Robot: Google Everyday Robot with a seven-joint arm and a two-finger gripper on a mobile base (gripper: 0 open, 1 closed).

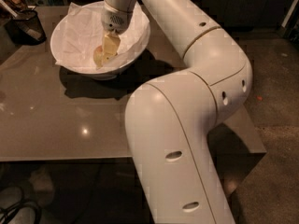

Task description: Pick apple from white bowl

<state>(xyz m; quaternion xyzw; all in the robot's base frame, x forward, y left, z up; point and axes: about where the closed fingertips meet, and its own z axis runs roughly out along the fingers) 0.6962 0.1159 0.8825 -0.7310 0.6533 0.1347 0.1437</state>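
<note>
The white bowl [105,72], lined with crumpled white paper [77,31], stands at the back left of the table. The apple [98,58], yellowish and small, lies low in the bowl, partly hidden behind the gripper. My gripper [109,49] reaches down into the bowl from above and is right at the apple's upper right side. My large white arm fills the middle and right of the camera view.
A small dark mesh cup [26,25] with items in it stands at the table's back left corner. The glossy grey table [56,120] ends at a front edge near the bottom and a right edge behind my arm. Dark floor lies to the right.
</note>
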